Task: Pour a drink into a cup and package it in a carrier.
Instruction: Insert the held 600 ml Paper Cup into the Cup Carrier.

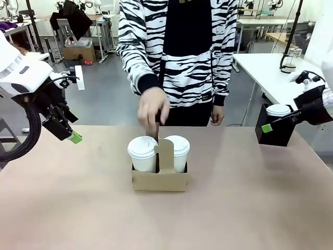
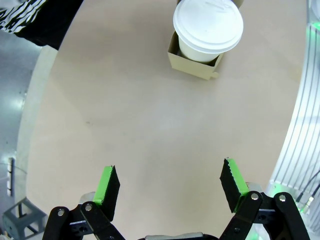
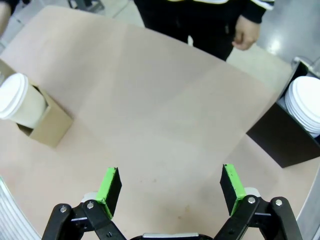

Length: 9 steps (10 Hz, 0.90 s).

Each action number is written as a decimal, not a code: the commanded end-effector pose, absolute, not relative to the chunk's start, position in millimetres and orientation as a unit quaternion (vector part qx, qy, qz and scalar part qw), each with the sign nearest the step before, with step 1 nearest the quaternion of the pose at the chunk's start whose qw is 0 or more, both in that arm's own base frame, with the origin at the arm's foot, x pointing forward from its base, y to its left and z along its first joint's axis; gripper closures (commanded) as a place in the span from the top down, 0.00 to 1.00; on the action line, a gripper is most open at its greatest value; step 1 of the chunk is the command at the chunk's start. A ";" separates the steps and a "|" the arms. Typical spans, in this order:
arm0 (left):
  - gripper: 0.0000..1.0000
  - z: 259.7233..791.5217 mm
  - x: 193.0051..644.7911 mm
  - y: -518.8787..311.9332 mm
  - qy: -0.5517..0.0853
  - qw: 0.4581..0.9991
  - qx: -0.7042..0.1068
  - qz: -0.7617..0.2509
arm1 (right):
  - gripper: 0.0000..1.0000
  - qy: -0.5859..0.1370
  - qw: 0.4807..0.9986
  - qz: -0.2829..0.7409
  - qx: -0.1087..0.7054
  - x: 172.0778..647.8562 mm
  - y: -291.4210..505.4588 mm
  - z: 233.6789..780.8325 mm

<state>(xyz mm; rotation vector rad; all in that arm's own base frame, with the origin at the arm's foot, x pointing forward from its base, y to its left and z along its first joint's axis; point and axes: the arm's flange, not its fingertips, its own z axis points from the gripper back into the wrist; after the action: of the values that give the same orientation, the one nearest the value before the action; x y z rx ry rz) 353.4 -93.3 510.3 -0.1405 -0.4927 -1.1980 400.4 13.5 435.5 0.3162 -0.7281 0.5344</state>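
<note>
Left wrist view, nearest first: the left gripper (image 2: 170, 187) hangs above bare table (image 2: 125, 115) with its jaws spread wide and nothing between the green pads (image 2: 107, 182). Farther along the tabletop sits the carrier (image 2: 194, 64), with a lidded white cup (image 2: 208, 26) standing in its near hole.

From the right wrist, the right gripper (image 3: 171, 189) likewise stands wide apart and empty over the table. To one side of that picture lies a corner of the carrier with a lidded cup in it; to the other, a black box (image 3: 285, 137) at the table's edge holds a stack of white lids (image 3: 306, 104).

Seen from the front, the carrier rests near the middle of the table, well apart from both grippers. Two lidded white cups stand in it, one on each side of the upright centre handle (image 1: 165, 151). Which of them holds the drink cannot be told, since the lids hide the contents.

Just behind the carrier, the person's hand (image 1: 153, 108) reaches down toward the handle top; whether the fingers touch it is hard to say. The person, in a black-and-white striped top (image 1: 208, 57), stands at the far side of the table, the other hand (image 1: 217, 114) hanging by the table's edge.
</note>
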 end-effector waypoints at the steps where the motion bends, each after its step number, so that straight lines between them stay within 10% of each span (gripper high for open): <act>1: 1.00 511.5 353.6 -93.1 -0.227 0.797 -0.067 -0.555 | 1.00 -0.364 0.878 0.264 0.165 402.5 11.7 434.7; 9: 1.00 511.5 353.6 -93.1 -0.227 0.797 -0.067 -0.555 | 1.00 -0.364 0.878 0.264 0.165 402.5 11.7 434.7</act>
<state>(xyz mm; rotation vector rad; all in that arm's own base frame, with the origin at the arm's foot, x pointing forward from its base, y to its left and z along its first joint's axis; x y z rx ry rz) 353.4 -93.3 510.3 -0.1405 -0.4927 -1.1980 400.4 13.5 435.5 0.3161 -0.7282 0.5348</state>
